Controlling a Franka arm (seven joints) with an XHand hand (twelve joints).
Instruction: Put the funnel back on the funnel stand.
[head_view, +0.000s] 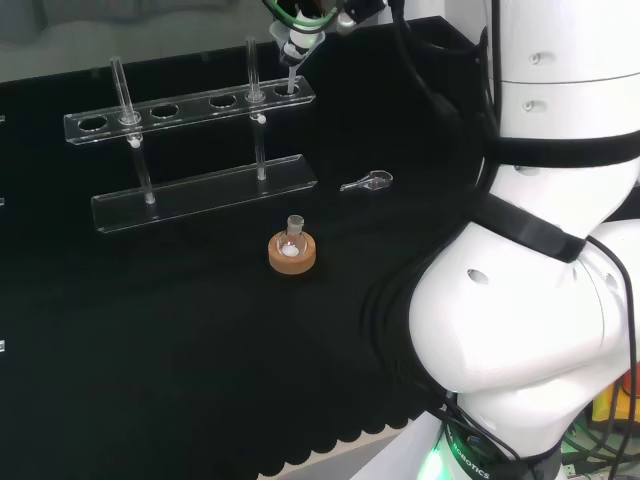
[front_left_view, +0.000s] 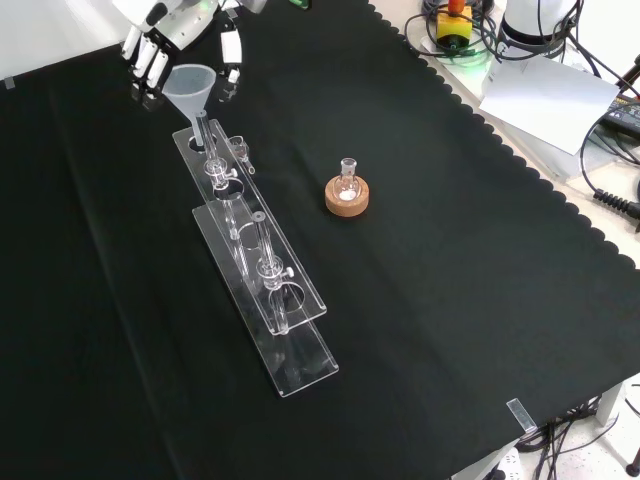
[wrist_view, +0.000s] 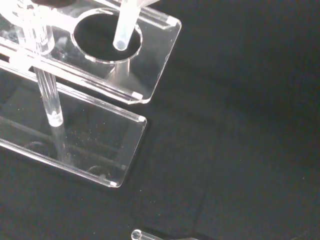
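Black cloth covers the table, and a clear acrylic funnel stand runs diagonally down the middle-left of the front view. At that frame's upper left the hand has its fingers curled round the rim of the funnel, whose stem pokes into the stand's end hole. Right of the stand, a small flask sits in a cork ring.

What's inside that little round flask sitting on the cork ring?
A small white patch shows at the bottom of the flask, seen through the glass. The cork ring covers its underside, so whether it is powder or liquid cannot be told.
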